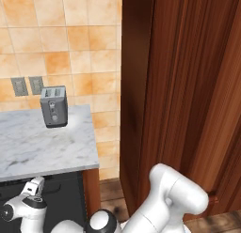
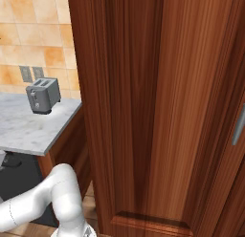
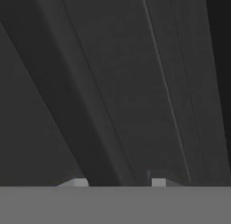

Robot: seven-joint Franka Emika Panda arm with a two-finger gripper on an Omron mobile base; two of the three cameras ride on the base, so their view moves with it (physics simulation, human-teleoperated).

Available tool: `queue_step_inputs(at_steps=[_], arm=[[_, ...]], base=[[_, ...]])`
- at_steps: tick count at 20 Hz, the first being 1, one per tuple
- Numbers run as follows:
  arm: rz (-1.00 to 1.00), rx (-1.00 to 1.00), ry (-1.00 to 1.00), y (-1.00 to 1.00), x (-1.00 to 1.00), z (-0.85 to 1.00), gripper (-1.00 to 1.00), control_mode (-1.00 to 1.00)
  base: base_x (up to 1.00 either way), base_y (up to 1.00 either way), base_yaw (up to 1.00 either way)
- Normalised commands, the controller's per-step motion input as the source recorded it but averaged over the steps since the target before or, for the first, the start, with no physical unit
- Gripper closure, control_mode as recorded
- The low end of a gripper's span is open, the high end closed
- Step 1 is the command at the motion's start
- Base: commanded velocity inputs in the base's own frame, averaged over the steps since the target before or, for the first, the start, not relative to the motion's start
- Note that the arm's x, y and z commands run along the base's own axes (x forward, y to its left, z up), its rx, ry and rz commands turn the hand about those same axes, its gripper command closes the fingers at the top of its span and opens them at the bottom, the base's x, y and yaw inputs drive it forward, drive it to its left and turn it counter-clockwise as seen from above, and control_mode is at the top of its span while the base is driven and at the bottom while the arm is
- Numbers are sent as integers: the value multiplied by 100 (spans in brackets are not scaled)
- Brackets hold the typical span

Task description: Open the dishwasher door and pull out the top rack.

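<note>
Against the dishwasher door [image 3: 135, 83], end effector [image 3: 119, 182] open (gripping nothing).

one toaster [image 1: 54, 106], two outlets [image 1: 27, 85] (wall-mounted)

A tall brown wooden cabinet [image 2: 162, 107] takes up the middle and right, with a grey handle [image 2: 238, 126] at the right edge. To its left, a grey toaster [image 2: 43, 95] stands near the back edge of a marble counter [image 2: 33, 128], below two wall sockets [image 2: 31, 73]. The black dishwasher door [image 2: 21, 181] sits under the counter's front edge.
</note>
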Motion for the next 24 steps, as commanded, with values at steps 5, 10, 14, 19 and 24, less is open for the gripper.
queue_step_inputs(at_steps=[5,10,14,19,24], arm=[[0,0,9,0,-78,-85,100,-100],[1,0,23,0,-100,-71,100,-100],[0,-2,39,0,-100,-74,100,-100],[0,-5,53,-1,-100,-96,100,-100],[0,-3,55,-9,-100,-100,100,-100]], base=[[0,0,0],[0,0,0],[0,0,0],[0,0,0],[0,0,0]])
